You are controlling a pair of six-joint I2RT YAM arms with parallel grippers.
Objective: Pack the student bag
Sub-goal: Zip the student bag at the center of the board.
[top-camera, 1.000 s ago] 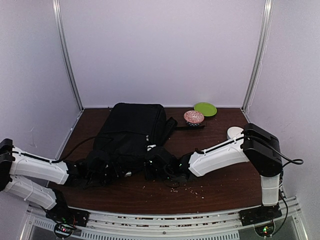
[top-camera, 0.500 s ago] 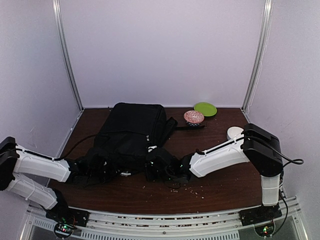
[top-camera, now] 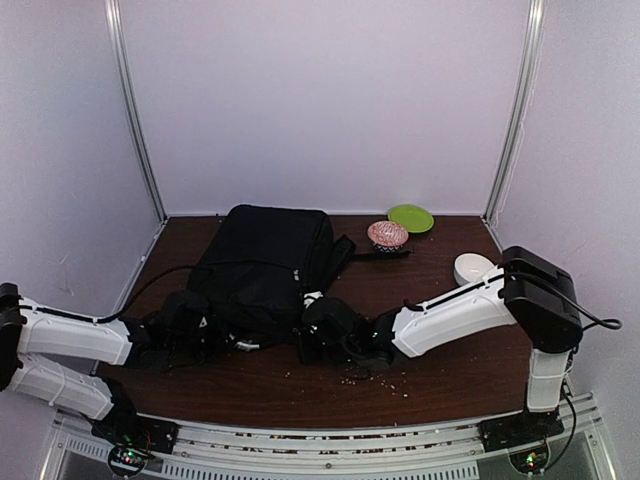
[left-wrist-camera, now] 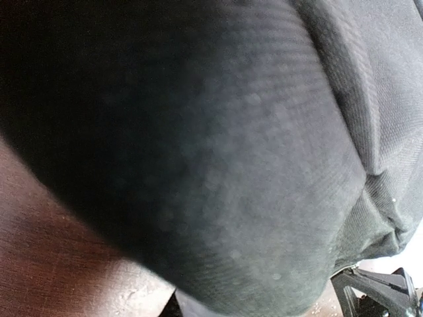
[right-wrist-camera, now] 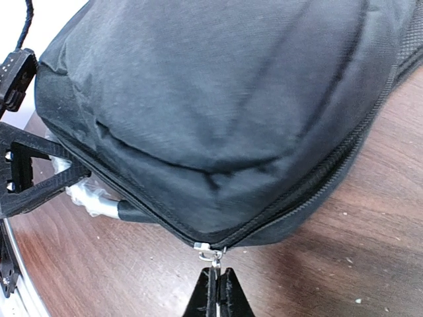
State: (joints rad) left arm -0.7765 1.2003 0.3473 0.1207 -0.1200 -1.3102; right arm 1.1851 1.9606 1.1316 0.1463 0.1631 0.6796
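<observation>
On the brown table (top-camera: pixel 450 380) the student bag (top-camera: pixel 265 265) lies right by 2 grippers. The right gripper (right-wrist-camera: pixel 215 281) is pinched tight on the bag's near zip pull (right-wrist-camera: pixel 210 253). Whether the left gripper (top-camera: pixel 198 330) is gripping cannot be told.

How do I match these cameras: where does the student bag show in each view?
Top external: student bag left of centre, on the brown table.
Left wrist: it fills nearly the whole picture.
Right wrist: it fills the upper part, zipper pull at bottom centre.
Shared landmark: that table under it.
</observation>
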